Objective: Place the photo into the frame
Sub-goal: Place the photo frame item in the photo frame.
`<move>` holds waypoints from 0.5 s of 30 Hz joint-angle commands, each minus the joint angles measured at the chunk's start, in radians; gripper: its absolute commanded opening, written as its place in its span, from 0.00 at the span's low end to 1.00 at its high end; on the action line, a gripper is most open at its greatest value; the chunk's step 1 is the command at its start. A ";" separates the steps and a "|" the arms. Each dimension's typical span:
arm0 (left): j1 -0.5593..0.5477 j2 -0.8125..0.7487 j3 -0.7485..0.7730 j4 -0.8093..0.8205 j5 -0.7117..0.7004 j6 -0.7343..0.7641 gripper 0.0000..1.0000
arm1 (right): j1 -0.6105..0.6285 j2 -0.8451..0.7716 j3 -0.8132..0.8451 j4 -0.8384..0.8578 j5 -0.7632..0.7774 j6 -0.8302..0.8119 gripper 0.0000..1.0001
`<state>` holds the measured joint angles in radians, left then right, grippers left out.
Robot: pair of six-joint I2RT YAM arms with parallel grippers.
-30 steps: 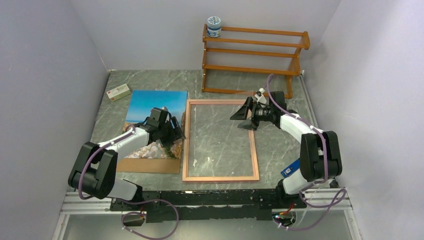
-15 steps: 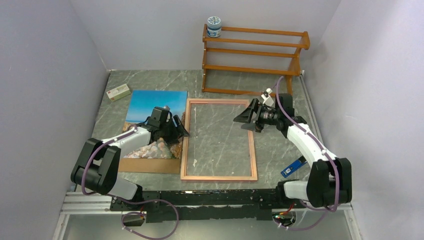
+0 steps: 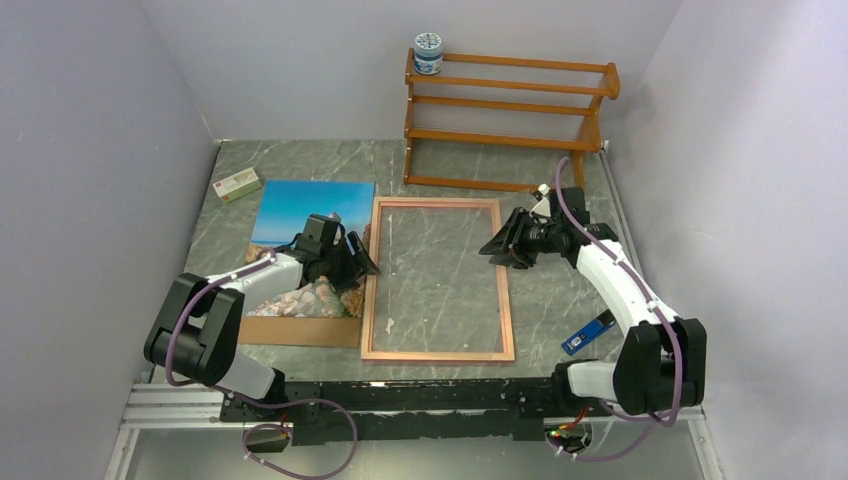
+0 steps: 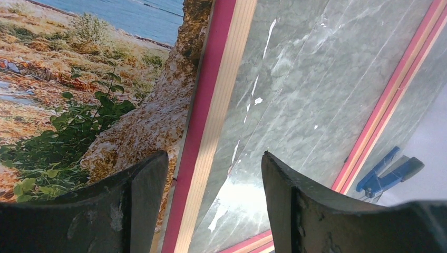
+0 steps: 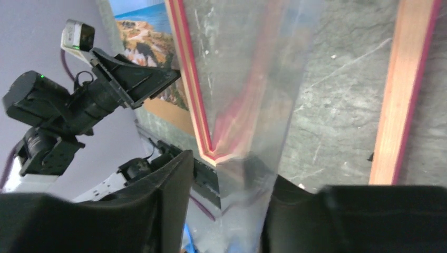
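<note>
Photo (image 3: 305, 205): seashore print, picture side up, flat on the left half of the table (image 3: 300, 160). It lies on a brown fibreboard panel (image 3: 300, 331), and a near strip of the panel shows beyond it. Its right edge runs along the left rail of the frame; whether the two touch or only lie just beside each other cannot be told.

Frame (image 3: 440, 353): flat at the middle of the table, long sides running near to far, pale wood side up. Pink shows along the rail edges in both wrist views. The grey marbled tabletop is visible through the opening.

Left gripper (image 3: 360, 266): low over the frame's left rail, about halfway along it. The jaws stand wide apart and straddle the rail, with one finger above the photo's rocky corner and the other above the frame's opening. Nothing is held.

Right gripper (image 3: 498, 252): at the frame's right rail, toward the far end. The jaws are partly closed. In its wrist view a clear, blurred sheet stands in the gap between the fingers; whether they clamp it cannot be told.

Blue clip-like item (image 3: 588, 333): near right, well apart from the frame.

Small box (image 3: 238, 184): far left, near the photo's far corner.

Wooden rack (image 3: 510, 105): against the far wall, right of centre, with a blue-and-white jar (image 3: 428, 53) on the left end of its top shelf.
</note>
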<state>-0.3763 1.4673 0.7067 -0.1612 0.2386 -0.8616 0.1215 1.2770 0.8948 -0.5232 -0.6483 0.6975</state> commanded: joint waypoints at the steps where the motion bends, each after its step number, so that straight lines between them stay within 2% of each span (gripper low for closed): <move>1: 0.002 0.005 0.004 0.031 0.014 -0.011 0.71 | 0.003 -0.059 0.086 -0.114 0.091 -0.044 0.54; 3: 0.002 0.008 0.004 0.035 0.015 -0.010 0.70 | 0.003 -0.074 0.079 -0.117 0.071 -0.040 0.58; 5: 0.002 0.012 0.002 0.040 0.017 -0.010 0.70 | 0.003 -0.084 0.066 -0.117 0.043 -0.022 0.55; 15: 0.002 0.016 -0.001 0.052 0.027 -0.010 0.70 | 0.003 -0.153 0.028 -0.070 0.044 0.043 0.09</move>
<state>-0.3763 1.4837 0.7067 -0.1398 0.2432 -0.8616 0.1219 1.1511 0.9176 -0.6090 -0.6067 0.7185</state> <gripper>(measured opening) 0.704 0.174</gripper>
